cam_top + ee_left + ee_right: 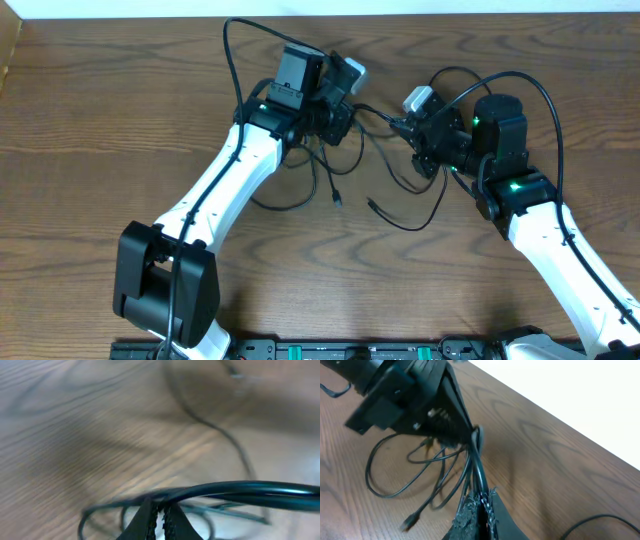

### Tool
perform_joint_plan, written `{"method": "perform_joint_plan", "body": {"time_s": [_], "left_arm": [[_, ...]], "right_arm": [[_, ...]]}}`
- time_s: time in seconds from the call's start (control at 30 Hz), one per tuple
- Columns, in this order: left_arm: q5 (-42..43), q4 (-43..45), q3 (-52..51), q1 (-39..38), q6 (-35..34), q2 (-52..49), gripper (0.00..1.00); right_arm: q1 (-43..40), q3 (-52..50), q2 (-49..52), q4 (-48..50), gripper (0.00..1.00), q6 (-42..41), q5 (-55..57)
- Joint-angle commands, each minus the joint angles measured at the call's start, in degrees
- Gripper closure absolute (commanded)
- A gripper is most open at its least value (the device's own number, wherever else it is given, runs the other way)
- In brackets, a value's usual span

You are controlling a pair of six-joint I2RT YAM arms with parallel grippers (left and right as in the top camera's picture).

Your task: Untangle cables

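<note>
Several thin black cables (pixel 375 115) stretch between my two grippers at the back of the table. Their loose loops and plug ends (pixel 338 200) trail toward the front. My left gripper (pixel 338 118) is shut on a black cable; in the left wrist view the fingers (pixel 160 520) pinch it and it runs off to the right (pixel 250 492). My right gripper (pixel 412 135) is shut on the black strands (pixel 476 467), which rise from its fingers (pixel 481 506) to the left gripper (pixel 420 405). Loops (pixel 395 477) and a plug (pixel 410 521) lie on the table. No white cable shows.
The wooden table (pixel 100 130) runs to a pale back edge (pixel 560 415). The arms' own thicker black wires arch above each wrist (pixel 235 60) (pixel 545 100). The left arm's base (pixel 165 285) stands at the front left.
</note>
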State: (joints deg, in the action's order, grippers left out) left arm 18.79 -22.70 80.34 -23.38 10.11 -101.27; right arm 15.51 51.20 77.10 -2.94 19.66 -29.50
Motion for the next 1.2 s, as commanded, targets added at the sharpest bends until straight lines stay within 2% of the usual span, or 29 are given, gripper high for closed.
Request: {"method": "perform_joint_plan", "body": {"time_s": [0.0,0.1,0.33,0.43,0.53,0.57,0.63,0.67,0.7,0.73,0.83,1.17], "left_arm": [[-20.59,0.07,0.50,1.40,-8.61,-0.63,0.92],[-24.63,-0.24,0.50,2.27,-10.75,-0.63,0.92],[-23.98,-1.20,0.50,4.50,-13.88,-0.63,0.92],[-16.87,-1.20,0.50,4.44,-12.98,-0.63,0.92],[-3.13,-1.44,0.50,4.26,-6.97,-0.63,0.92],[0.59,-1.51,0.50,4.22,-5.88,-0.63,0.87],[7.65,-1.84,0.50,4.11,-3.82,-0.63,0.68],[10.93,-2.05,0.50,3.91,-2.73,-0.63,0.53],[11.85,-2.10,0.50,3.80,-2.45,-0.63,0.50],[13.25,-2.29,0.50,3.61,-1.99,-0.63,0.42],[13.79,-2.49,0.50,2.80,-1.95,-0.63,0.36],[12.33,-1.09,0.50,0.46,0.61,-0.66,0.35]], "right_arm": [[-0.20,0.07,-0.81,-0.11,0.99,-1.03,0.85],[-0.20,0.07,-0.81,-0.31,0.99,-1.03,0.87],[-0.20,0.07,-0.81,-0.87,0.99,-1.01,0.74],[-0.20,0.07,-0.81,-0.61,0.99,-1.01,0.20],[-0.20,0.07,-0.81,-0.59,0.99,-1.01,0.20],[-0.20,0.07,-0.81,-0.59,0.99,-1.01,0.20],[-0.20,0.07,-0.81,-0.57,0.99,-1.03,-0.07],[-0.20,0.07,-0.81,-0.55,0.99,-1.03,-0.28],[-0.20,0.07,-0.81,-0.55,0.99,-1.03,-0.31],[-0.20,0.07,-0.81,-0.55,0.99,-1.03,-0.81],[-0.20,0.07,-0.81,-0.48,0.99,-1.05,-2.89],[-0.20,0.07,-0.81,0.33,0.99,-1.90,-9.09]]}}
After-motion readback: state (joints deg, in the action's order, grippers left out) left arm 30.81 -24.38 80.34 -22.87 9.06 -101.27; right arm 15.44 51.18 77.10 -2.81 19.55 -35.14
